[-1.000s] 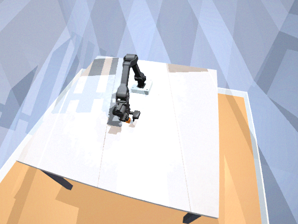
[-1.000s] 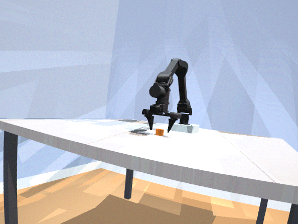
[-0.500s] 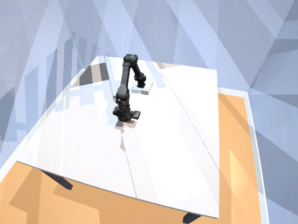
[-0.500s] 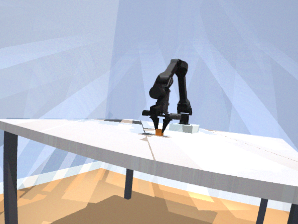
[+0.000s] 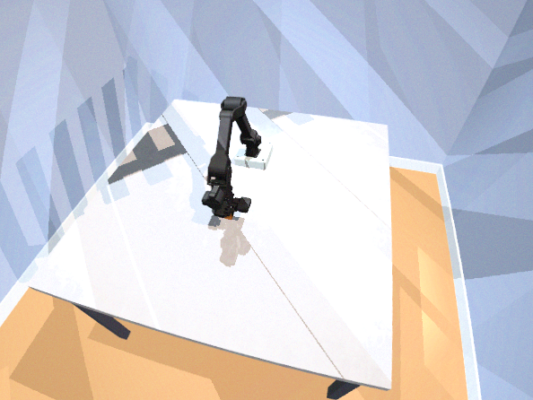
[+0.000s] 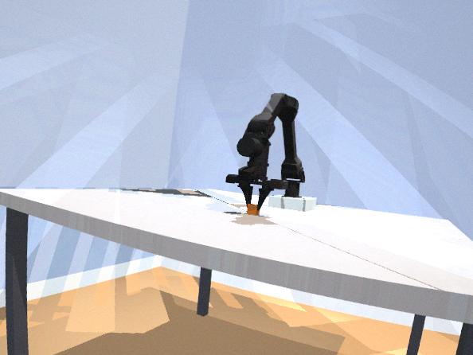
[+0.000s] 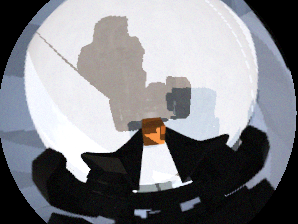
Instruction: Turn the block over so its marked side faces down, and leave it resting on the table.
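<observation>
The small orange block is between the fingertips of my gripper, which is shut on it and points down. In the exterior view the block is at the level of the table top or just above it; I cannot tell whether it touches. In the top view the gripper hides most of the block. The wrist view shows orange faces with darker shaded parts. I cannot make out the marked side.
The white base block of the arm stands on the table behind the gripper. Shadows of the arm and dark patches lie on the table around the block. A thin dark line crosses the table top.
</observation>
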You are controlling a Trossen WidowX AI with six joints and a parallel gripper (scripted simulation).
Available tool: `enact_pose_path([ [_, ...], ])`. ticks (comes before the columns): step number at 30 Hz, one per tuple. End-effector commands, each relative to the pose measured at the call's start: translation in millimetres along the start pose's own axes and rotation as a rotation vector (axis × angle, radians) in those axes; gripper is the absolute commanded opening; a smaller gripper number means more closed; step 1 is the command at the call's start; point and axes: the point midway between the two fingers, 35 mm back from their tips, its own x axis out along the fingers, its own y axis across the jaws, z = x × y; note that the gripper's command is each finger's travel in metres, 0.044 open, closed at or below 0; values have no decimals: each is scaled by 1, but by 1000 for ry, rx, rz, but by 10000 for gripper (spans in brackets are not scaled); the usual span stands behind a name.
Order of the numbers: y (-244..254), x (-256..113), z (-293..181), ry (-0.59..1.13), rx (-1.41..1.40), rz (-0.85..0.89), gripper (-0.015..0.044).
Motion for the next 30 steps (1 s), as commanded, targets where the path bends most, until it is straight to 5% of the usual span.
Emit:
enact_pose_path([
  [1,1,-16,1,-2,0,4,0],
  [30,1,-16,2,-345,0,5,0],
])
